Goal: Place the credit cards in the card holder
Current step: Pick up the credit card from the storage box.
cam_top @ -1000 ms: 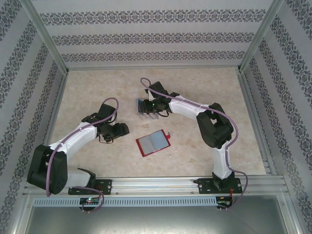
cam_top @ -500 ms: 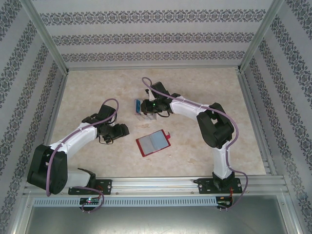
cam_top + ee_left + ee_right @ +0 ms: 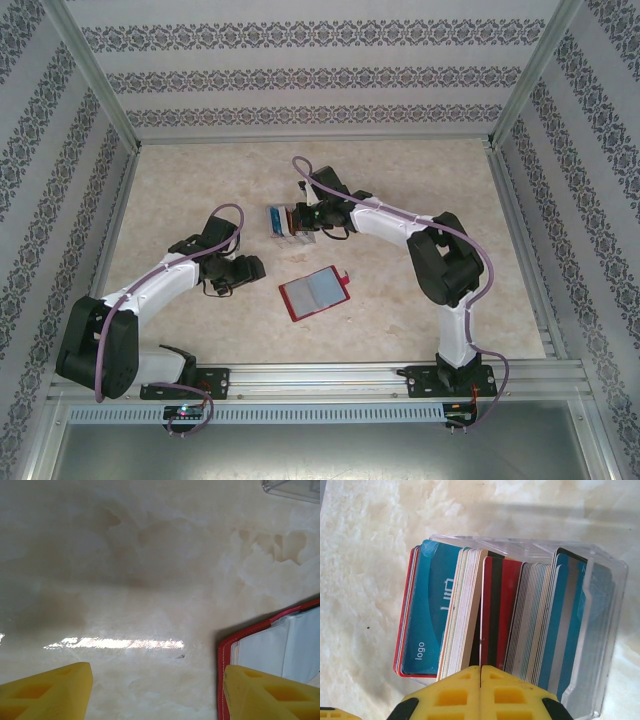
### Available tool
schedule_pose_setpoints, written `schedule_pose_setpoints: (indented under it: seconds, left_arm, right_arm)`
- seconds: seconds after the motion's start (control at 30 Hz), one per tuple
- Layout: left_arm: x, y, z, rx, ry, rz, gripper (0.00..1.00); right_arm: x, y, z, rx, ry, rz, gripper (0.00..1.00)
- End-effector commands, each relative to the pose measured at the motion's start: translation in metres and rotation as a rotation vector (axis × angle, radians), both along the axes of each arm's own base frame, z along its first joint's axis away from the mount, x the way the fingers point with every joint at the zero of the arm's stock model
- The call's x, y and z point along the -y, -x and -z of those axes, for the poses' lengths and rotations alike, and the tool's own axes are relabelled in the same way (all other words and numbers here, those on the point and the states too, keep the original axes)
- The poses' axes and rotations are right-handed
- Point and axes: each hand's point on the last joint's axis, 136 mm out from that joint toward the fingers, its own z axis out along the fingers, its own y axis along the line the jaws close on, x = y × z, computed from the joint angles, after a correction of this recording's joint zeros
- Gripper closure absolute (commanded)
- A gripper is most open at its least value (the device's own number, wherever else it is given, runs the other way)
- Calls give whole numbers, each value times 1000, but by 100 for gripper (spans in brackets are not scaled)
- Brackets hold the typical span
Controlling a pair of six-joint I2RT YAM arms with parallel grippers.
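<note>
Over on the left of the marbled table (image 3: 430, 180), the left gripper (image 3: 255, 268) hangs low above the bare surface, its yellow fingers (image 3: 47, 692) spread wide apart with nothing between them. In the left wrist view, the right-hand finger sits just above the near corner of the card holder (image 3: 226, 650).

Further back stands a clear plastic tray (image 3: 290, 238), and the credit cards (image 3: 280, 218) are packed on edge inside it. The right wrist view shows a blue card printed "logo" (image 3: 427, 615) at the left end, then a pale stack (image 3: 467, 610), red ones, and more blue and grey towards the clear wall (image 3: 615, 605).

The right gripper (image 3: 298, 218) is at the tray, its fingertips pressed together (image 3: 480, 680) against the cards' near edges. I cannot tell whether a card is pinched between them.

Nearer the arm bases, the card holder (image 3: 314, 292) lies open and flat, greyish pockets facing up.
</note>
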Motion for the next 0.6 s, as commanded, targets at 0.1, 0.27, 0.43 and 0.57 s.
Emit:
schedule_pose_setpoints:
  seconds: [0.1, 0.27, 0.43, 0.57]
  left_arm:
    - [0, -3, -2, 13, 13, -8, 30]
    - [0, -3, -1, 11, 12, -8, 30]
    - [0, -2, -6, 16, 16, -3, 30]
    - [5, -1, -10, 29, 47, 12, 30]
  right_arm:
    - [15, 4, -9, 38, 71, 23, 97]
    - [29, 1, -5, 52, 149, 75, 100]
    - [44, 2, -23, 100, 194, 127, 100]
    - [49, 12, -42, 141, 157, 106, 100]
